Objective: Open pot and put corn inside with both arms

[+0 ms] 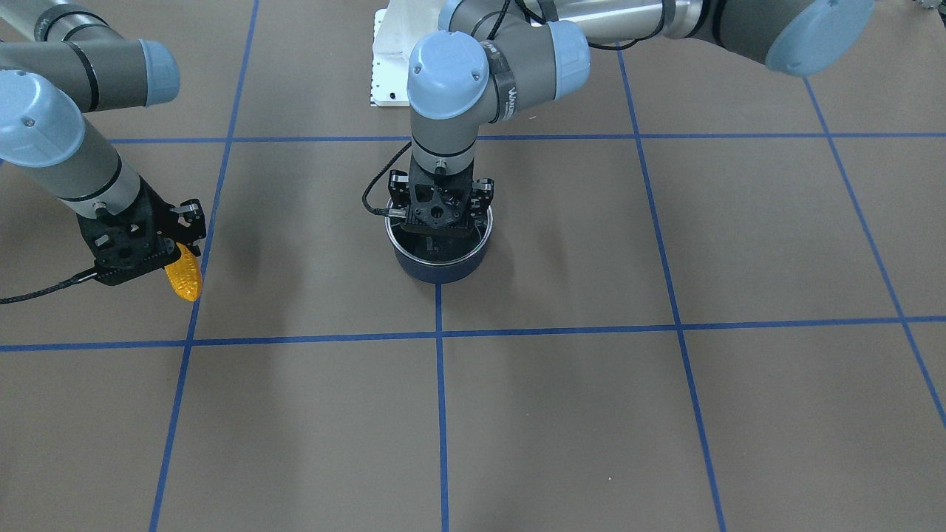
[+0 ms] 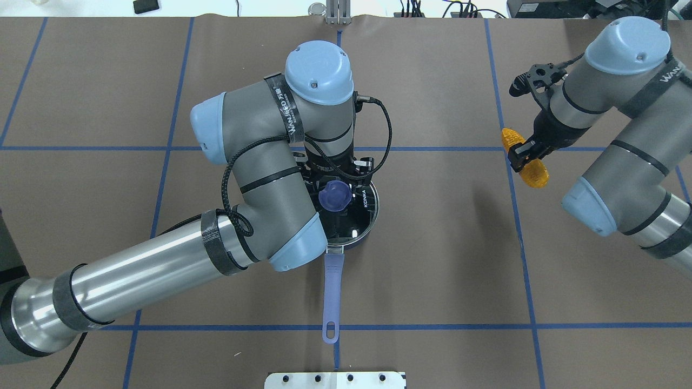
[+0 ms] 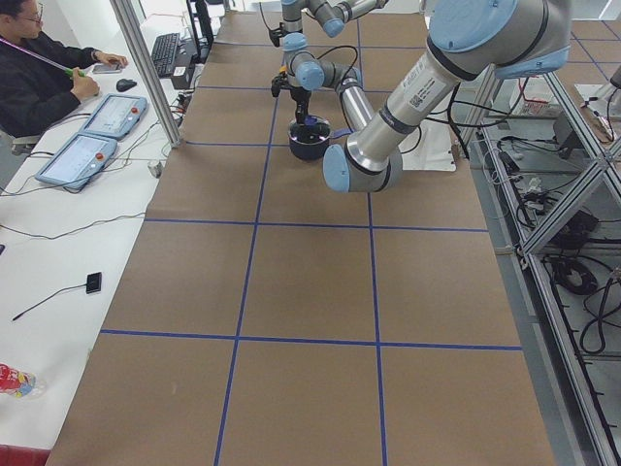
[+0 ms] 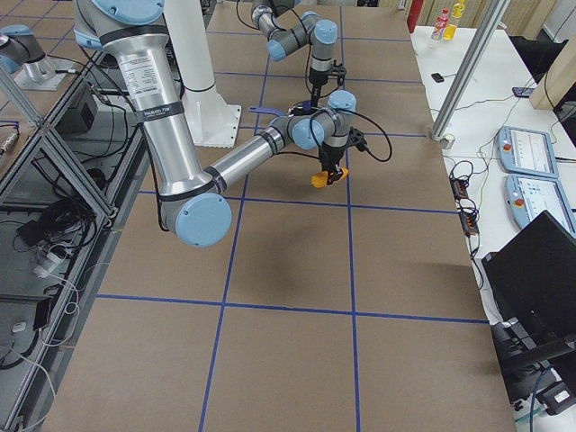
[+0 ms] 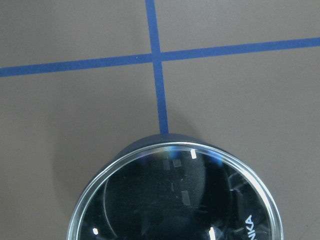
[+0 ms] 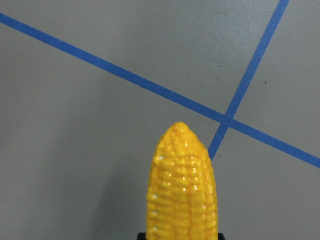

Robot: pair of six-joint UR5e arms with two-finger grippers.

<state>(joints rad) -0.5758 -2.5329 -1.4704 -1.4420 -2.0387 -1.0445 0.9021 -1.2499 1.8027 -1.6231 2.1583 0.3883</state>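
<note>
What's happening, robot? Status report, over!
Right end effector shut on corn, clear of pot. Left end effector at knob, grip unclear. Lid on pot, blocking corn.

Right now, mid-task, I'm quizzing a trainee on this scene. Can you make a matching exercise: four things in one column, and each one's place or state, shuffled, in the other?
Things:
1. corn
2. glass lid
3. pot handle
4. left gripper

Places and states:
A. points toward the robot's base
B. poised at the lid's knob
C. clamped by the right gripper
D. closed on the pot

Pairs: 1-C, 2-D, 3-A, 4-B
</note>
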